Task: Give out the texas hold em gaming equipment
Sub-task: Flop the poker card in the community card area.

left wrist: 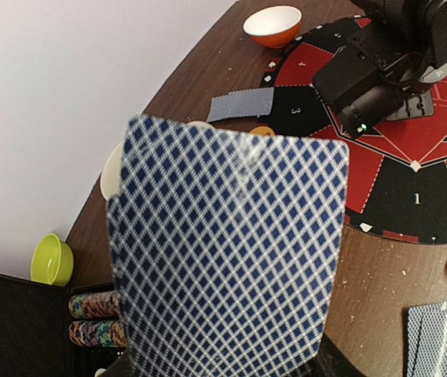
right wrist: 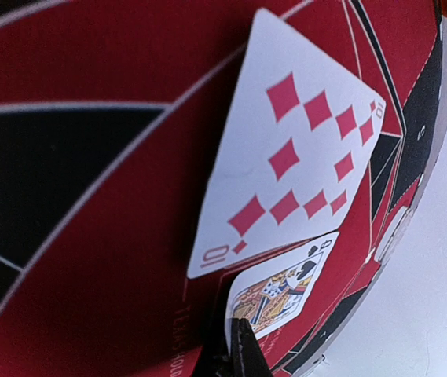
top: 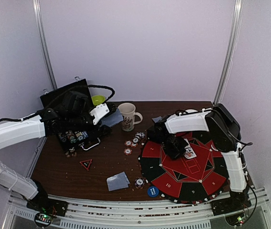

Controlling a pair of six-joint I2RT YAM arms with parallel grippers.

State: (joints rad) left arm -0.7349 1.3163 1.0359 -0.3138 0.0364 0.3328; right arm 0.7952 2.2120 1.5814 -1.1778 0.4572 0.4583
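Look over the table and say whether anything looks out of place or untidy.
Yes. Striped poker chips lie scattered loose on the bare table between the mug and the mat, not stacked, and pale crumbs speckle the wood.

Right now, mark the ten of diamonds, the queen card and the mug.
ten of diamonds (right wrist: 290, 157): right wrist view, face centre.
queen card (right wrist: 278, 292): right wrist view, picture panel.
white patterned mug (top: 128, 119): top view, side wall.

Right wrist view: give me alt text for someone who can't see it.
A ten of diamonds lies face up on a red and black mat, with a black queen just below it. The shut gripper rests its tips at the queen's lower corner.
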